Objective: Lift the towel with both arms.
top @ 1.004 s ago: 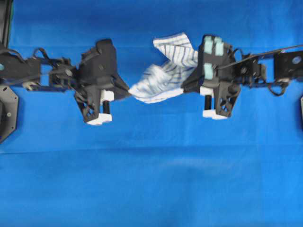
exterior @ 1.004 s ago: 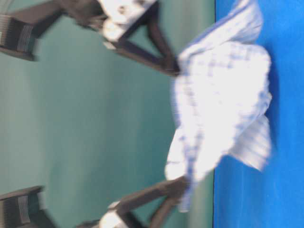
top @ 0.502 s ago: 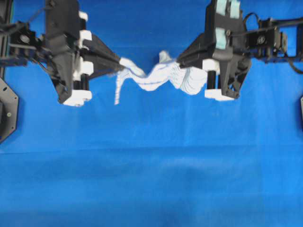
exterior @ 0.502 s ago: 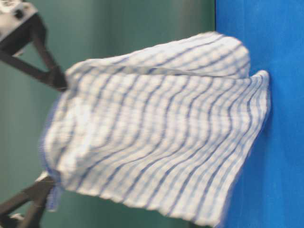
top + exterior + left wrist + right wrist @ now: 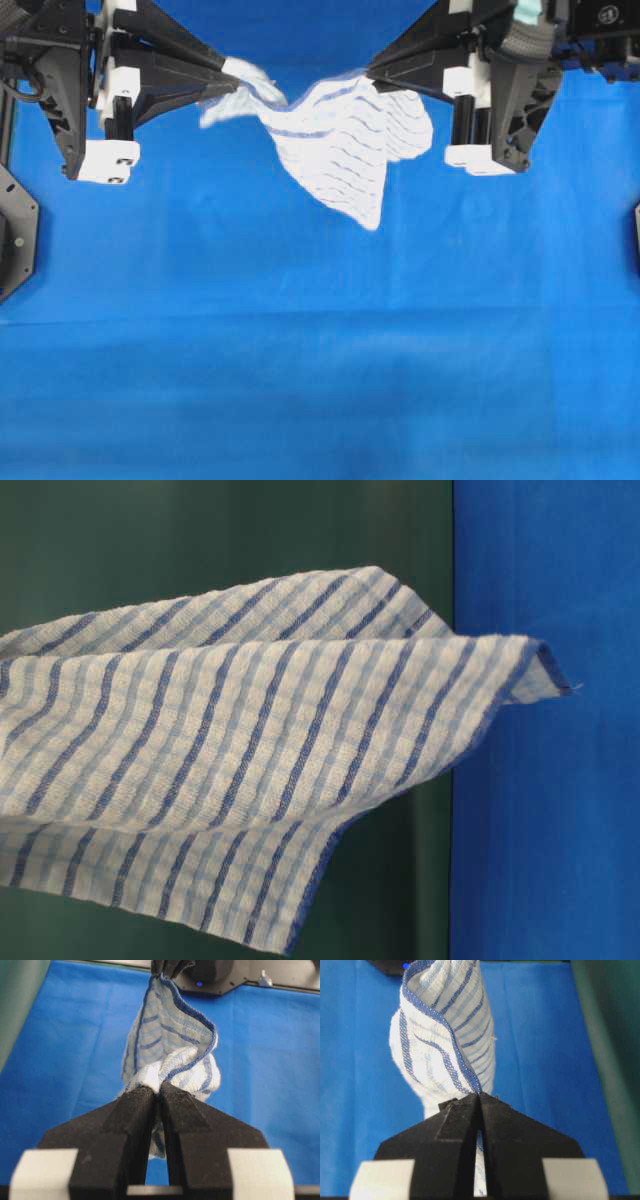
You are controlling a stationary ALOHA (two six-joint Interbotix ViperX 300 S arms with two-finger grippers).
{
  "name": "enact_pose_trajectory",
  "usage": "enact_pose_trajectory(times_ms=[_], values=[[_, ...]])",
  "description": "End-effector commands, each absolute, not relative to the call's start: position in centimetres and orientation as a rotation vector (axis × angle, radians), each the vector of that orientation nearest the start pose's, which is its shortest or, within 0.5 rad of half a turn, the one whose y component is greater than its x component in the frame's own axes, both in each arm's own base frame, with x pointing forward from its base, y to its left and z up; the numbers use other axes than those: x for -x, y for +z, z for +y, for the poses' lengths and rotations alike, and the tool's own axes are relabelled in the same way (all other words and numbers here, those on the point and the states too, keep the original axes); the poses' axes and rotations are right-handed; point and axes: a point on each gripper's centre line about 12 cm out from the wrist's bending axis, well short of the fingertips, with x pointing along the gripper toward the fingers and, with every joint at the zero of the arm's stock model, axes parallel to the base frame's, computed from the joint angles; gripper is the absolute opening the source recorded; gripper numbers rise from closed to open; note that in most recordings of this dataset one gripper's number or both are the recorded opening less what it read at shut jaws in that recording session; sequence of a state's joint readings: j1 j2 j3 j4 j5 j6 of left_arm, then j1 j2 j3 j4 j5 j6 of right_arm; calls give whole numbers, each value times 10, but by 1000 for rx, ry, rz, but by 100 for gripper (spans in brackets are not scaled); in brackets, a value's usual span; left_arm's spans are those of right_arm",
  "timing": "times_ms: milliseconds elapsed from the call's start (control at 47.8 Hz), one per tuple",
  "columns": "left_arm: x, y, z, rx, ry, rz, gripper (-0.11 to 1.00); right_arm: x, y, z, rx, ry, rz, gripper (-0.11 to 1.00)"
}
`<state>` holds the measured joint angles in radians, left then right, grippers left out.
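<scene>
The towel, white with blue stripes, hangs in the air between my two grippers, sagging to a point in the middle. At its left corner my left gripper is shut on the cloth; in the left wrist view the bunched towel sits pinched between the black fingertips. My right gripper is shut on the opposite corner, where the towel runs up from the closed tips. In the table-level view the towel fills the frame, off the surface; no gripper shows there.
A large plain blue sheet covers the whole table beneath the arms. A dark mount sits at the left edge of the overhead view. A green wall backs the table-level view.
Both arms have risen, carrying the towel up off the blue sheet. The cloth has gone from a crumpled bundle to a spread, hanging sheet.
</scene>
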<state>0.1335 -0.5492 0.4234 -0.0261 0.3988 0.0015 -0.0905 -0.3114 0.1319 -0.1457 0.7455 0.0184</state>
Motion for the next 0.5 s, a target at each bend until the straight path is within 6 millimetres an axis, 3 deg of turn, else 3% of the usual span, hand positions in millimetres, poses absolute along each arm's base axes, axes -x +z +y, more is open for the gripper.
enact_pose_trajectory(times_ms=[0, 314, 418, 481], values=[[-302, 432, 39, 32, 123, 242, 3, -351, 439, -43, 100, -160, 522, 1], [-304, 434, 37, 1, 114, 230, 5, -351, 440, -43, 108, -157, 514, 2], [-304, 435, 37, 2, 114, 218, 24, -352, 441, -43, 115, -158, 507, 3], [-303, 436, 37, 2, 113, 210, 41, -352, 441, -44, 121, -161, 505, 17]])
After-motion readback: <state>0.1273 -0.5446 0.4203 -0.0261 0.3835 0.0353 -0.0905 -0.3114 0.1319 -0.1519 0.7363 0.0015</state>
